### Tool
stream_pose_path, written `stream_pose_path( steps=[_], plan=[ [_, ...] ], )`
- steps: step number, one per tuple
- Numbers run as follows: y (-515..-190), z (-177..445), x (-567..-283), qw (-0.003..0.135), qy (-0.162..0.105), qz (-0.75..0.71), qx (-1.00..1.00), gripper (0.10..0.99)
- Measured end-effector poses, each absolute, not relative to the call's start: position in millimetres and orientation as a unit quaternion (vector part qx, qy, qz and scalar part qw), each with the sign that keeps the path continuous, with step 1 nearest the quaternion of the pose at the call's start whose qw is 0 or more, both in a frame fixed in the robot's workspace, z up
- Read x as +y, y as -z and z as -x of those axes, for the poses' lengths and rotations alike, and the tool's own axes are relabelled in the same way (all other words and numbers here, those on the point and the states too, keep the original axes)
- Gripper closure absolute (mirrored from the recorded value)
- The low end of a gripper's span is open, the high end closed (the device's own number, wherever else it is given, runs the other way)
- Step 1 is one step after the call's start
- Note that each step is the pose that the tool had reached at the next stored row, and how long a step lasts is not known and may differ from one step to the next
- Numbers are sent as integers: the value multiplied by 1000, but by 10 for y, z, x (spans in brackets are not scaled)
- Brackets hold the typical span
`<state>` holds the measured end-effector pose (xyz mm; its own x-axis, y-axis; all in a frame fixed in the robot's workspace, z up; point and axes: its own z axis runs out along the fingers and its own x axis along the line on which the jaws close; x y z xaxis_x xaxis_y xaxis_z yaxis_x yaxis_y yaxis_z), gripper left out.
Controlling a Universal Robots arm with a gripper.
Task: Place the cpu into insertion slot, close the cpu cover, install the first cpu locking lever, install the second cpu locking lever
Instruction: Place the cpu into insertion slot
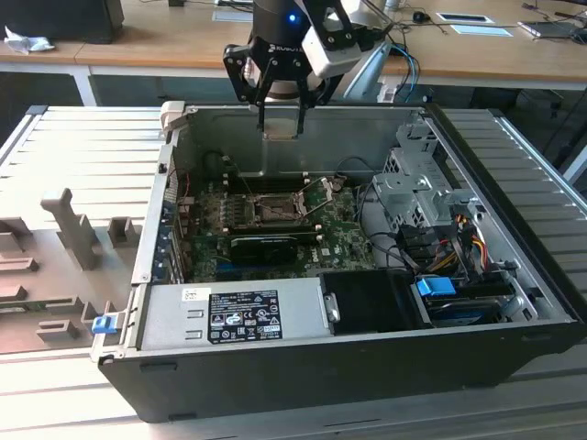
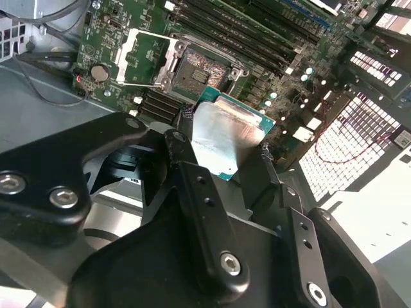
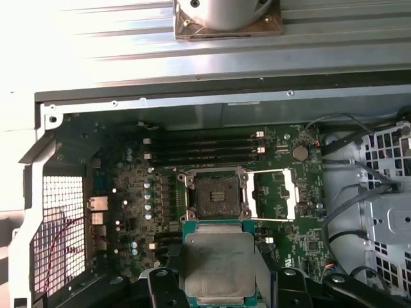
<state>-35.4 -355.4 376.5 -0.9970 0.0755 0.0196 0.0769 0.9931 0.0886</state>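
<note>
Pincer (image 1: pixel 278 124) clamped on the cpu (image 3: pixel 218 266), chip flat between both fingers, hanging over the open case at 12 o'clock of the insertion slot (image 3: pixel 214 196) in the exterior view, well apart from it. Slot bare; cpu cover (image 3: pixel 275 196) swung open at its 3 o'clock there. All four steps look left to do.
</note>
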Motion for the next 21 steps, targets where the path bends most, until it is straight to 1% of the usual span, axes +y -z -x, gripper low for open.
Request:
stream_pose_path(
  steps=[21],
  plan=[
    [-3753,354,-3554,5,45,97,-994,557]
  ],
)
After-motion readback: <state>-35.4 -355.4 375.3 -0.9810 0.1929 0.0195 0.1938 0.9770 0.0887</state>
